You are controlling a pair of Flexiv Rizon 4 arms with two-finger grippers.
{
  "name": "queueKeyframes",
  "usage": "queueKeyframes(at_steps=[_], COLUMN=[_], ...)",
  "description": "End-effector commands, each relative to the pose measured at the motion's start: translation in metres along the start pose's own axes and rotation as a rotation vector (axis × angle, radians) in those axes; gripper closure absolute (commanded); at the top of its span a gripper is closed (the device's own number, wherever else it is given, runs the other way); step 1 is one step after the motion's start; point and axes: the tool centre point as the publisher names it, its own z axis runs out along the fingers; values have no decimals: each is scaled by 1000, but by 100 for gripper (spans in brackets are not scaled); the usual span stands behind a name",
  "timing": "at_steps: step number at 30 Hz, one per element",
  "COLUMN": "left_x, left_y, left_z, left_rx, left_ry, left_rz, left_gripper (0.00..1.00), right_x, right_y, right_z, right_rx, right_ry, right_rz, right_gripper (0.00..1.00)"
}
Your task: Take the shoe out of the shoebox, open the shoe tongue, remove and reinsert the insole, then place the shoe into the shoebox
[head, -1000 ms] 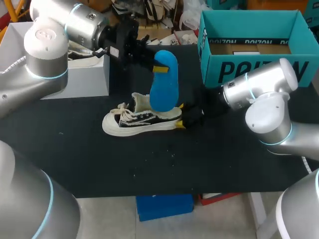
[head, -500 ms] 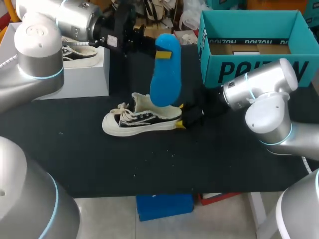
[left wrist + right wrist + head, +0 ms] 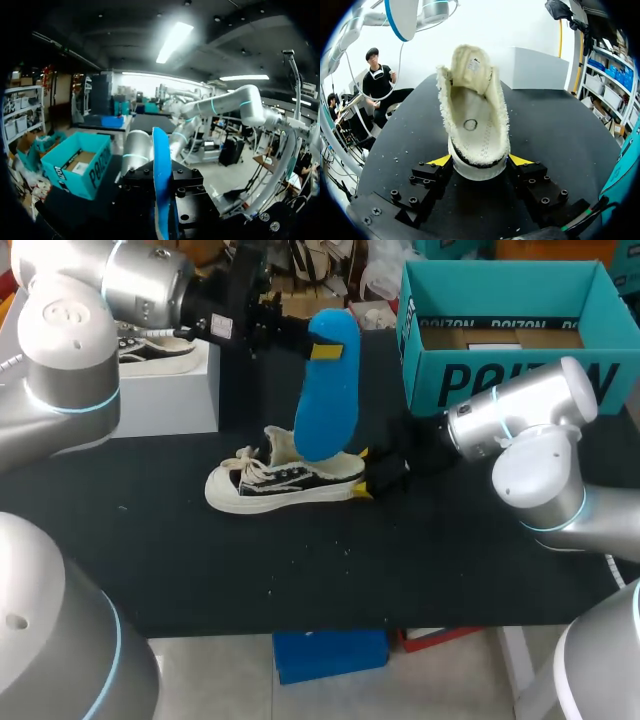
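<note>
flat blue insole point(image 3: 320, 405) clenched in left pincer point(image 3: 318, 348), right pincer point(image 3: 362, 472) grasping fuzzy-rimmed cream shoe point(image 3: 270, 483) at heel

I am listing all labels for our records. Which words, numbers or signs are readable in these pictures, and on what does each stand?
Teal shoebox, front wall: big dark brand lettering, partly hidden by the right arm; cannot be quoted whole.
Label on the tongue of the sneaker: too small to read.
Round stamp inside the sneaker: unreadable.
No numbers can be read.
</note>
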Motion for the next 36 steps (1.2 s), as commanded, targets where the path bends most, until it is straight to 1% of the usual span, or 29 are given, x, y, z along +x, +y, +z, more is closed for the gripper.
queueKeyframes(at_steps=[1,4,6,7,12,18,20,21,23,25,26,27,28,29,31,33,36], left_x=[2,2,3,3,6,10,11,12,13,15,16,17,18,18,21,24,28], left_y=[-22,-39,-49,-53,-72,-92,-98,-100,-104,-108,-110,-112,-114,-116,-119,-121,-123], left_z=[-2,-6,-9,-10,-12,-7,-5,-4,-2,-1,0,2,3,4,6,8,8], left_rx=[-9,-2,23,19,68,134,132,148,143,154,138,152,157,146,170,168,168], left_ry=[-67,-92,-94,-101,-90,-52,-52,-27,-35,-12,-26,7,1,-18,3,11,-12], left_rz=[-33,-29,-31,-17,-16,-31,-32,-51,-53,-77,-71,-92,-111,-100,-119,-121,-120], left_gripper=[100,100,100,100,100,100,100,100,100,100,100,100,100,100,100,100,100], right_x=[0,0,0,0,0,0,0,0,0,0,0,0,0,0,0,0,0], right_y=[1,1,1,1,1,1,1,1,1,1,1,1,1,1,1,1,1], right_z=[0,0,0,0,0,0,0,0,0,0,0,0,0,0,0,0,0], right_rx=[3,3,3,3,3,3,3,3,3,3,3,3,3,3,3,3,3], right_ry=[-1,-1,-1,-1,-1,-1,-1,-1,-1,-1,-1,-1,-1,-1,-1,-1,-1], right_rz=[2,2,2,2,2,2,2,2,2,2,2,2,2,2,2,2,2], right_gripper=[100,100,100,100,100,100,100,100,100,100,100,100,100,100,100,100,100])
